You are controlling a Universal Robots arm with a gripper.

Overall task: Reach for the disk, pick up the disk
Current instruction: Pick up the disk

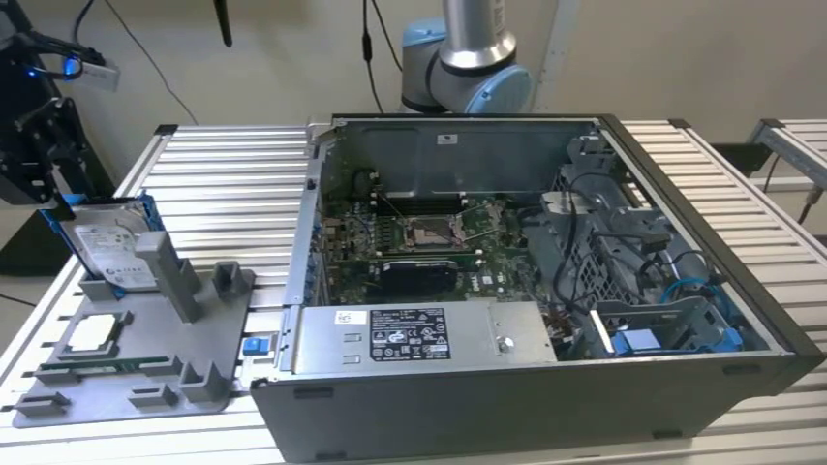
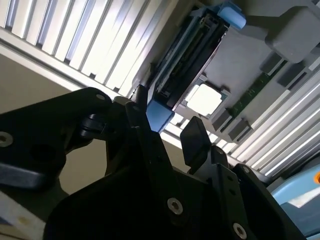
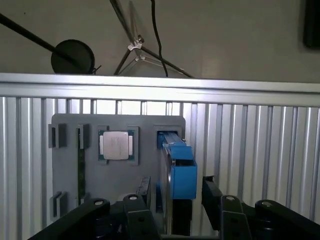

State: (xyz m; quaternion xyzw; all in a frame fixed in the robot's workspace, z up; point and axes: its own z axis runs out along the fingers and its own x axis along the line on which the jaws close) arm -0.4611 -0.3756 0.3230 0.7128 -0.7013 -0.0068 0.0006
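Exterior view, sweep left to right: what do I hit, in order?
disk → small blue tab → power supply box → blue drive caddy

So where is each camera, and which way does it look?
Exterior view: high, off the arm, looking down on case and tray; arm's base shows.
First wrist view: on the arm, looking down past the open gripper at the disk.
Second wrist view: on the arm, slanted, same gripper and disk.
Shared: all show disk and chip.
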